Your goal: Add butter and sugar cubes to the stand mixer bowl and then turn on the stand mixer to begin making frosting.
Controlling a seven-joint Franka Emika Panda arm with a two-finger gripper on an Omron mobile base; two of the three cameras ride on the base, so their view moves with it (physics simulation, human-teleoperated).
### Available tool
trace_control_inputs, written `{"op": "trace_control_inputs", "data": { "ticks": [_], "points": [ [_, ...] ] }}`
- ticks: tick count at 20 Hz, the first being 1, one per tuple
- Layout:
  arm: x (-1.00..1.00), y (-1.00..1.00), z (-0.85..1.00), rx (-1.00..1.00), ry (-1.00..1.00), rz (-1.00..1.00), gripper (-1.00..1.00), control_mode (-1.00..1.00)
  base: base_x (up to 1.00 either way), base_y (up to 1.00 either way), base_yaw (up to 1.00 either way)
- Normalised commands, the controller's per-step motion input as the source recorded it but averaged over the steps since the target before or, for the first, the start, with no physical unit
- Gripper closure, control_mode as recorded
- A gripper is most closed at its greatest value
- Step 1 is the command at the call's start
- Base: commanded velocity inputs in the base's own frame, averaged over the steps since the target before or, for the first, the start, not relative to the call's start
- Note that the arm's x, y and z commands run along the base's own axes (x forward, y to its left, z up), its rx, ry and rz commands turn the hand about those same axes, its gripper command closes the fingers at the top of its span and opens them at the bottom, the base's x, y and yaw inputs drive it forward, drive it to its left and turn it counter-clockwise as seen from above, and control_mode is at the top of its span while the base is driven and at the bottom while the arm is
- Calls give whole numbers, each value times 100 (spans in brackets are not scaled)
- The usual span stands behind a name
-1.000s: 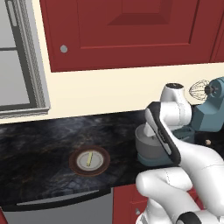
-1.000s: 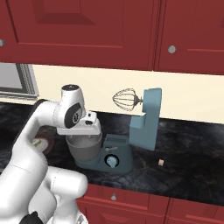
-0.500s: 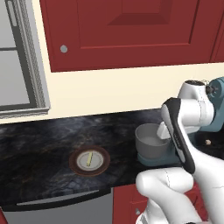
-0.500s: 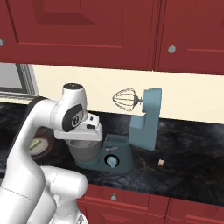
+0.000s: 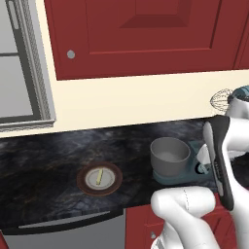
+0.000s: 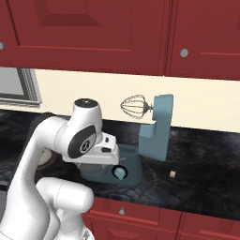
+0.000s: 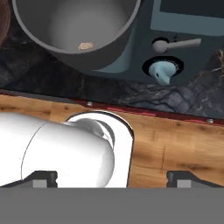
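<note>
The pale yellow butter [image 5: 99, 176] lies on a round brown-rimmed plate [image 5: 83, 171] at the left of the dark counter. To its right, the grey stand mixer bowl [image 5: 169, 156] sits on the base of the teal stand mixer [image 6: 157, 127], whose head is tilted up with the wire whisk [image 6: 134, 107] in the air. A small tan sugar cube [image 7: 85, 45] rests inside the bowl [image 7: 111, 54]. Another cube [image 6: 173, 174] lies on the counter right of the mixer. My gripper [image 7: 111, 178] is open and holds nothing. It hangs in front of the mixer base, pointing down near the round knob [image 7: 164, 72].
Red wall cabinets hang above, and red drawers run below the counter edge. A grey-framed window [image 5: 22, 73] is at the far left. A small lever [image 7: 175, 43] sits on the mixer base above the knob. My white arm fills the space before the mixer.
My arm has swung right and down, off the bowl, to the front of the mixer base. The bowl now shows uncovered. The gripper stays open.
</note>
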Motion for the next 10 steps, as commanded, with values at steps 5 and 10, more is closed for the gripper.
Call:
{"op": "trace_control_inputs", "data": {
  "ticks": [5,10],
  "points": [
    [-39,-58,0,1,-1,2,-100,-100,0,0,0],
    [-32,-59,0,4,-1,6,-100,-100,0,0,0]
  ]
}}
